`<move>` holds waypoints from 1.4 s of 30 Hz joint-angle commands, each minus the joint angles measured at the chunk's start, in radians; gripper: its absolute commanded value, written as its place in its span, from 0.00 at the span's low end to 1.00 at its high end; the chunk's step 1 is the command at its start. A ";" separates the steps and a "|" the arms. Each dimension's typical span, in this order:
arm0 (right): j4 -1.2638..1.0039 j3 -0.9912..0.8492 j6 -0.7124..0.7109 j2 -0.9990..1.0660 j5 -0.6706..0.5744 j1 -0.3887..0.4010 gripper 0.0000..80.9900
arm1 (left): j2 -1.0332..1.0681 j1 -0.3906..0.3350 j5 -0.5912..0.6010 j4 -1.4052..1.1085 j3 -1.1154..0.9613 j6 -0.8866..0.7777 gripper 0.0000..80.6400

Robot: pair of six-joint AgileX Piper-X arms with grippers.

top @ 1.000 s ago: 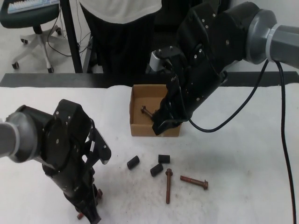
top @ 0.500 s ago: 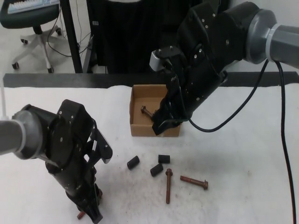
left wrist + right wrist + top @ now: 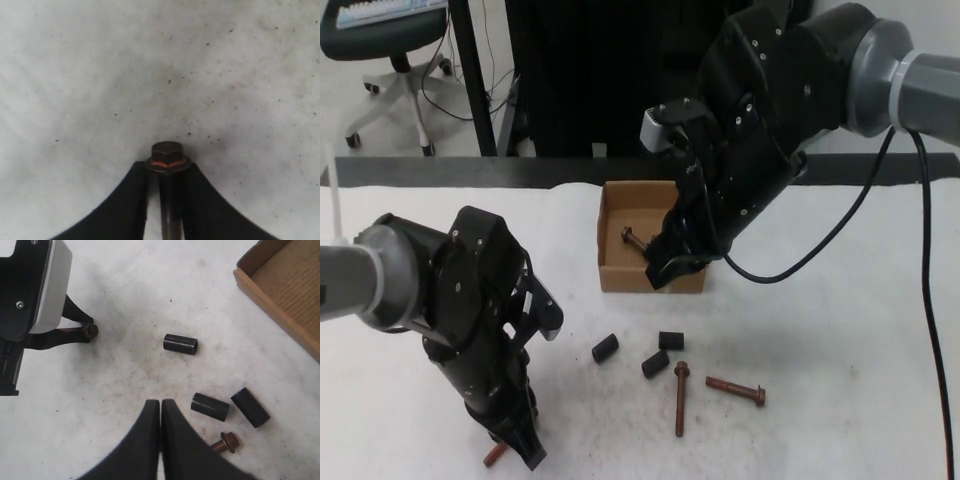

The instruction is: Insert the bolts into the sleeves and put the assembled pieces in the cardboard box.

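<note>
Low over the table (image 3: 100, 75) — clamped on a bolt (image 3: 167, 155) with the left gripper (image 3: 167, 171), head poking out; by the cardboard box (image 3: 630, 278), pinched closed on nothing with the right gripper (image 3: 161, 407).

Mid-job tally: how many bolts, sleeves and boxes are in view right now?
Bolts: 4 (one in left gripper, two on bench, one in cardboard box)
Sleeves: 3
Cardboard box: 1
Total: 8
</note>
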 commanded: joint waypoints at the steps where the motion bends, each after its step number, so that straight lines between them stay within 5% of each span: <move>1: 0.000 -0.006 -0.008 -0.002 0.002 0.002 0.01 | 0.011 -0.004 0.007 -0.004 -0.008 -0.005 0.14; 4: -0.006 -0.006 -0.008 -0.002 0.002 0.002 0.01 | 0.011 -0.004 0.007 0.005 -0.008 0.009 0.00; 9: -0.052 -0.006 -0.024 -0.002 0.002 0.002 0.01 | 0.011 -0.004 0.007 0.039 -0.008 0.014 0.00; 18: -0.079 -0.006 -0.262 0.031 0.002 0.002 0.01 | -0.095 -0.004 0.007 0.013 -0.008 -0.044 0.00; 26: -0.089 -0.006 -0.330 0.159 0.002 0.008 0.49 | -0.210 -0.004 0.007 0.041 -0.008 -0.083 0.00; 42: -0.279 -0.017 -0.705 0.178 0.153 0.142 0.42 | -0.267 -0.004 0.007 0.088 -0.008 -0.083 0.00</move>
